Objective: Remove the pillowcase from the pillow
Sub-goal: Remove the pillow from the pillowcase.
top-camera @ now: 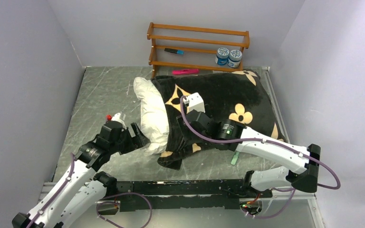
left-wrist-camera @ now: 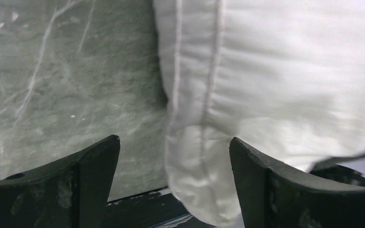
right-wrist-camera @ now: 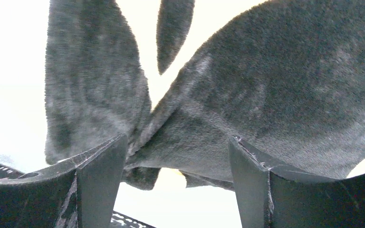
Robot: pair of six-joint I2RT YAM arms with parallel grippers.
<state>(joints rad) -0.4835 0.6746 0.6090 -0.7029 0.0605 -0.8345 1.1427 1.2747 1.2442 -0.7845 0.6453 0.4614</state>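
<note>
Arms (top-camera: 71, 183) angled inward, left fingers (left-wrist-camera: 90, 175) apart astride pillow (left-wrist-camera: 275, 85) corner, right fingers (right-wrist-camera: 100, 175) apart over pillowcase (right-wrist-camera: 290, 85).

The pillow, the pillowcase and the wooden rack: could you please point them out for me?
pillow (top-camera: 151, 111): top external view, on its uncovered white end.
pillowcase (top-camera: 223, 95): top external view, on its black plush upper face.
wooden rack (top-camera: 197, 29): top external view, on its top rail.

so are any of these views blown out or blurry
Right wrist: the background behind the pillowcase is blown out to white; left wrist: the pillow is bright and slightly soft; top view: evenly lit, mild sheen on the table.
</note>
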